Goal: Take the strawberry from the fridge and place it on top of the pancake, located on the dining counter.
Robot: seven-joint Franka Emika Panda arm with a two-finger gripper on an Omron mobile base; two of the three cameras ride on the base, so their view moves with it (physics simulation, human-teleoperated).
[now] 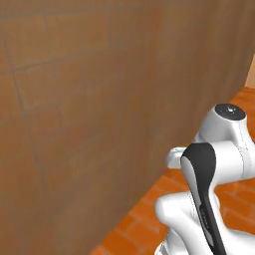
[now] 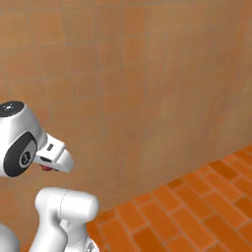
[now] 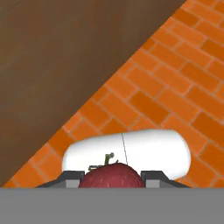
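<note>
Look at the hand view and you find the strawberry (image 3: 112, 176) wedged between the two dark fingertips (image 3: 72, 178), its green stalk curling up from the top; the gripper (image 3: 112, 180) is clenched on it. In the right base view a small patch of the red fruit (image 2: 46, 168) peeks out beneath the white hand (image 2: 53, 154) on the left. Below the berry lies an orange brick-patterned floor (image 3: 175, 87), seen also at the lower right of both base views. A tall brown tiled wall (image 1: 84, 109) rises on the far side, meeting the floor along a slanting line.
</note>
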